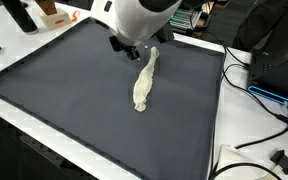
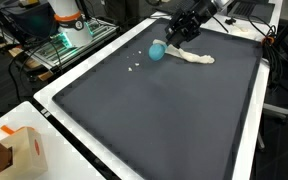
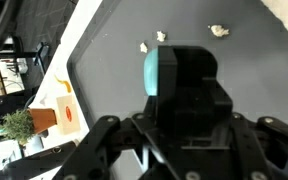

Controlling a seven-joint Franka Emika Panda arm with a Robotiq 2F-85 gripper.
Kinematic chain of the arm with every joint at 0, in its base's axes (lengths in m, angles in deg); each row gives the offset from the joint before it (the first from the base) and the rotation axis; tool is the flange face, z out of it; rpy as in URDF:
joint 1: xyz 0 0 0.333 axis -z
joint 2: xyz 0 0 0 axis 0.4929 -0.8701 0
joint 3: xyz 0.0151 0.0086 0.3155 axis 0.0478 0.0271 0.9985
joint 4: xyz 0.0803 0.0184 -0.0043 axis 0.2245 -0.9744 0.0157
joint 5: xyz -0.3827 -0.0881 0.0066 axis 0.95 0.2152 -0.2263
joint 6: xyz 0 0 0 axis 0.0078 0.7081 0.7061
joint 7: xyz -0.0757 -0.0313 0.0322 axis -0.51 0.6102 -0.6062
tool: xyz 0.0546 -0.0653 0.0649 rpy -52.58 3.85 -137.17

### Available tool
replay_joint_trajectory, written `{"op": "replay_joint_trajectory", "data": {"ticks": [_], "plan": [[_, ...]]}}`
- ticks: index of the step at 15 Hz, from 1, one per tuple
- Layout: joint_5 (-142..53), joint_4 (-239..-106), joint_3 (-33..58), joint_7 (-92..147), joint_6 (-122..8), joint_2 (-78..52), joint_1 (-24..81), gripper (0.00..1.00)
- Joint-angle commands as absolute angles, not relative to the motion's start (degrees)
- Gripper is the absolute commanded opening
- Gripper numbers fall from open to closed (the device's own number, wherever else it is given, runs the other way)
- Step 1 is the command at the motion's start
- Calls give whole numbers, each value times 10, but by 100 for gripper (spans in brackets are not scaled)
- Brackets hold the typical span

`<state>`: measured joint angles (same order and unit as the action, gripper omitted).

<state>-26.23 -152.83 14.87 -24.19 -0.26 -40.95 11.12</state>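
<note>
A dark grey mat (image 1: 74, 90) (image 2: 164, 110) covers the table. On it lies a cream rolled cloth (image 1: 145, 82) (image 2: 192, 57). A teal ball (image 2: 158, 50) (image 3: 159, 72) is held in my gripper at the cloth's end. My gripper (image 2: 172, 38) (image 1: 126, 45) (image 3: 184, 60) is low over the mat, and its fingers are part open around the ball. The ball shows at the left side of the gripper in the wrist view, held between the fingers. Small white crumbs (image 2: 134, 68) (image 3: 161, 36) lie just past the ball.
An orange and white box (image 2: 19, 150) (image 3: 64, 112) stands off the mat's corner, with a potted plant (image 3: 19, 128) beside it. Black cables (image 1: 269, 105) and equipment run along one side of the table. The white table shows around the mat (image 2: 74, 120).
</note>
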Motion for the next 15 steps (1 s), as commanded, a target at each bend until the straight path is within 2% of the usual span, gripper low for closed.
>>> {"op": "replay_joint_trajectory", "data": {"ticks": [1, 15], "plan": [[-212, -1458, 132, -228, 44, -469, 86, 25], [-124, -1399, 127, -149, 27, -538, 51, 25]]}}
